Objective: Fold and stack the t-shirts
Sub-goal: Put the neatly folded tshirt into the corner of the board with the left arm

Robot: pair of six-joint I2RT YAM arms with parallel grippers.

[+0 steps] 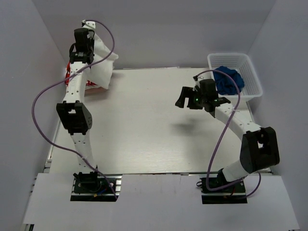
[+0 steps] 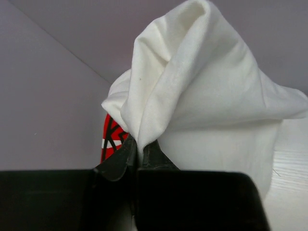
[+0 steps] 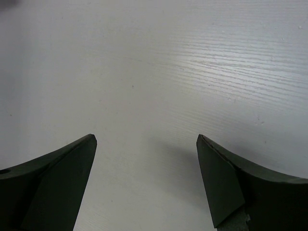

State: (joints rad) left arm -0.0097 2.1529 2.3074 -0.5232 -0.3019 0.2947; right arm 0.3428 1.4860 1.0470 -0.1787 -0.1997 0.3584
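Lifting step: left jaws pinch the plain white cloth t-shirt (image 2: 202,96), hanging beside the red-and-black printed tee (image 2: 111,139); right jaws spread. Next it likely needs laying flat.

The plain white t-shirt (image 2: 207,96) hangs bunched at far left, partly hiding the red-and-black printed t-shirt (image 2: 111,137).

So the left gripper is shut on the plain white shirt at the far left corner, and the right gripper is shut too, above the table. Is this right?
Not quite. The right gripper is open: the right wrist view shows its jaws wide apart above the table, holding nothing. The left gripper is indeed shut on the plain white shirt.
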